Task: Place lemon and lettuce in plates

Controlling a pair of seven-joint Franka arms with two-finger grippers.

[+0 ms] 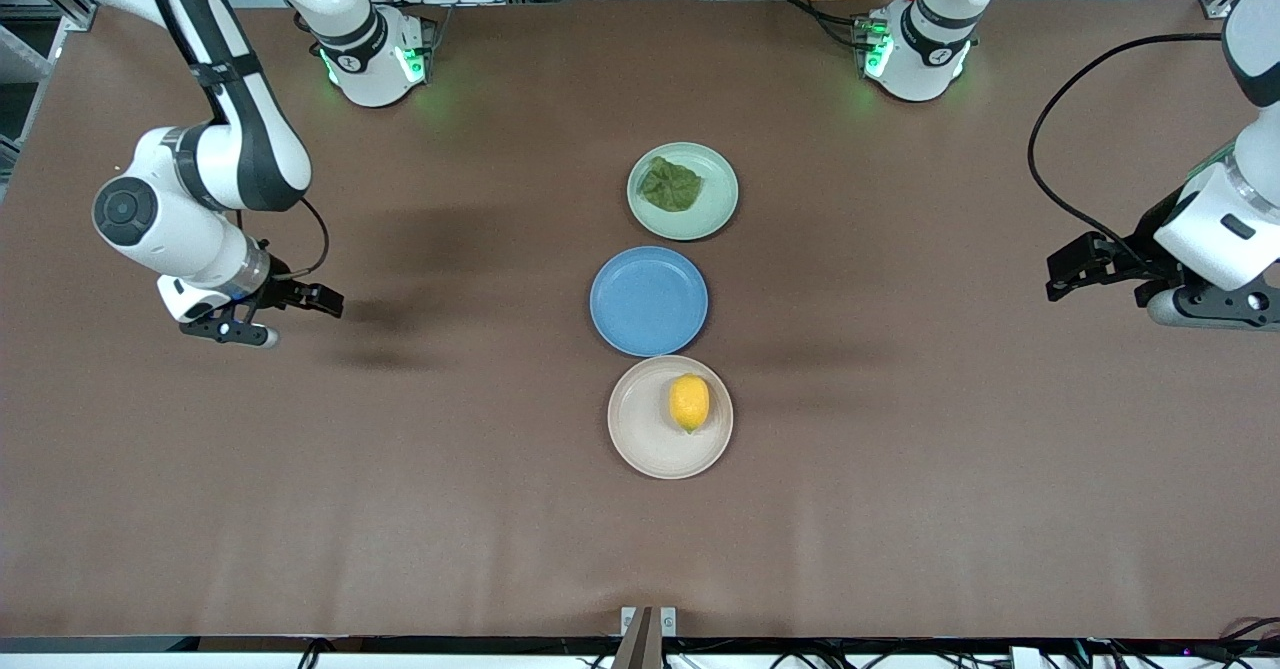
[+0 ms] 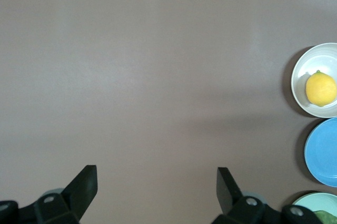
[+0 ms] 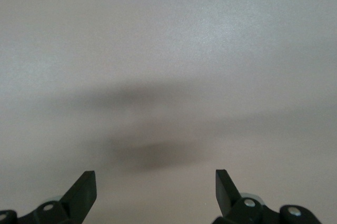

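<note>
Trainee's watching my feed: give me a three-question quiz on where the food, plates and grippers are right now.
1. True or false: the lemon lies on the blue plate.
2. Which plate holds the lettuce: A) mint plate, B) beige plate, C) blue plate?
3. Fill in: the left gripper and right gripper are both ____ and hold nothing.

Key: 1 false, it lies on the beige plate; 2 A; 3 open.

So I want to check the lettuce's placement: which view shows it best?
The front view: the whole lettuce lies on the mint plate. The left wrist view catches only a green sliver of it at the frame's edge. The right wrist view shows none of it.
</note>
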